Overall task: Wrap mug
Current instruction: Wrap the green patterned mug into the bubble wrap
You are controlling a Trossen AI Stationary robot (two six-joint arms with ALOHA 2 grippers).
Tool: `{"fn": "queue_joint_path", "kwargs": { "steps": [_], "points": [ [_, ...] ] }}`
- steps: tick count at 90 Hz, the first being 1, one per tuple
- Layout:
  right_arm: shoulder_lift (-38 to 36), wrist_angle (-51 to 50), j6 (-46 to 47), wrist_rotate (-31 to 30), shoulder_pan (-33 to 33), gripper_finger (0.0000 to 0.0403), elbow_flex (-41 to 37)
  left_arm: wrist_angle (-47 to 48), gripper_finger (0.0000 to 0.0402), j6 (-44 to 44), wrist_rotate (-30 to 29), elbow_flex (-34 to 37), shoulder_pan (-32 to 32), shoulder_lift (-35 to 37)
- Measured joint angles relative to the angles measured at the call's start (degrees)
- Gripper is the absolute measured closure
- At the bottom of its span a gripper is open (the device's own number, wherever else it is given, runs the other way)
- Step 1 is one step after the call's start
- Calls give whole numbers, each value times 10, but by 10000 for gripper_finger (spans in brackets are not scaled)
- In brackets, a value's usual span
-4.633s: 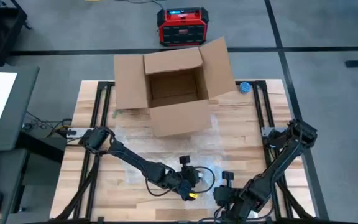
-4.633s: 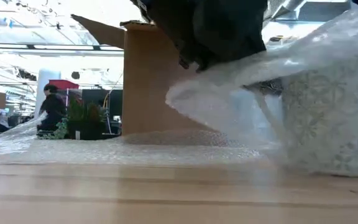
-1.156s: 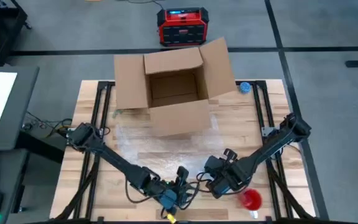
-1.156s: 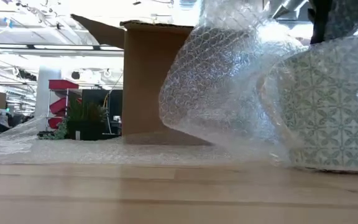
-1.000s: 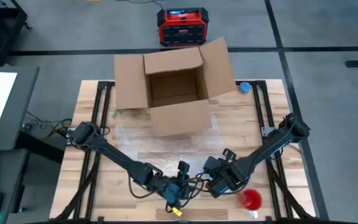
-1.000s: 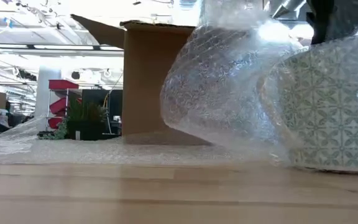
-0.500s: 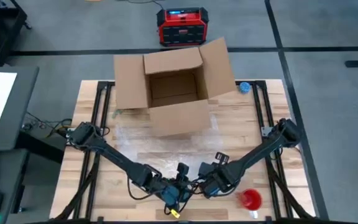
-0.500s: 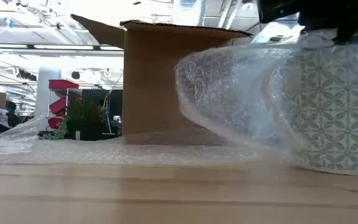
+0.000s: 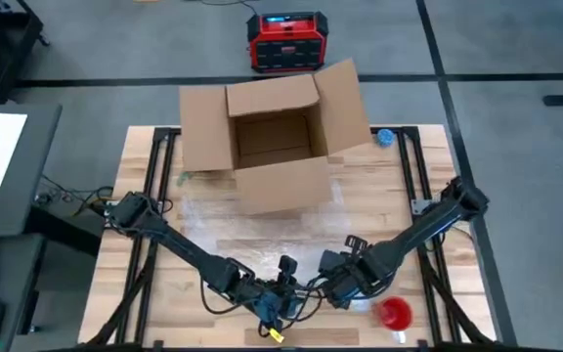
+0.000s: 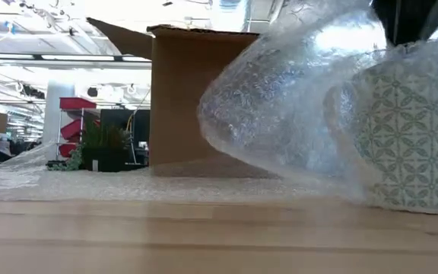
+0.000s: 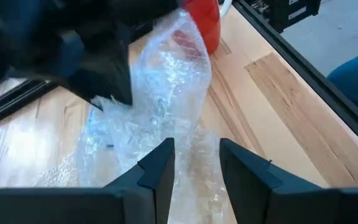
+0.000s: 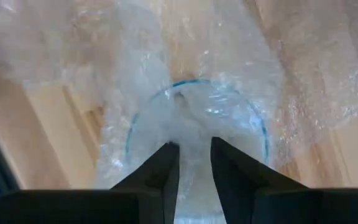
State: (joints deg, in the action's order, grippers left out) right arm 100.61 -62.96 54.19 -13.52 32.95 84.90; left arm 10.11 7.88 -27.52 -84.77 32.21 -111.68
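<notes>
While the left claw (image 9: 283, 305) sits low at the table's (image 9: 399, 186) near edge, fingers slightly parted around a fold of bubble wrap (image 11: 166, 93), the patterned mug (image 10: 409, 129) stands just beside it under the same clear sheet — near the front, right of centre. Over the mug's rim the right claw (image 12: 194, 146) pinches the wrap, its fingers nearly closed on it. Farther right stands a red cup (image 9: 394, 313) — well behind, the open cardboard box (image 9: 272, 137)

Light is bright and even from overhead, with soft shadows on the surface (image 9: 379, 205). The bubble wrap (image 10: 295, 99) glares white in the low view. The close fingers (image 11: 157, 171) look sharp in the left wrist view.
</notes>
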Motion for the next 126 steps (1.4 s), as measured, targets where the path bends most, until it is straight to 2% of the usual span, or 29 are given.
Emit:
{"fn": "queue_joint_path", "kwargs": {
  "steps": [12, 31, 49, 71, 97, 126],
  "points": [
    [7, 11, -10, 1, -3, 331, -6, 2, 295, 0, 0, 0, 0, 0],
    [55, 83, -37, 61, -20, 396, -62, 10, 295, -2, 0, 0, 0, 0],
    [92, 105, -63, 88, -28, 400, -72, 11, 295, -3, 0, 0, 0, 0],
    [65, 65, -55, 90, -24, 402, -52, 11, 295, -4, 0, 0, 0, 0],
    [12, -25, -15, 50, 7, 403, -3, 14, 295, -9, -2, 0, 0, 0],
    [-15, -5, -16, 23, 19, 403, 7, 24, 295, -12, -10, 0, -1, 0]
  ]
}}
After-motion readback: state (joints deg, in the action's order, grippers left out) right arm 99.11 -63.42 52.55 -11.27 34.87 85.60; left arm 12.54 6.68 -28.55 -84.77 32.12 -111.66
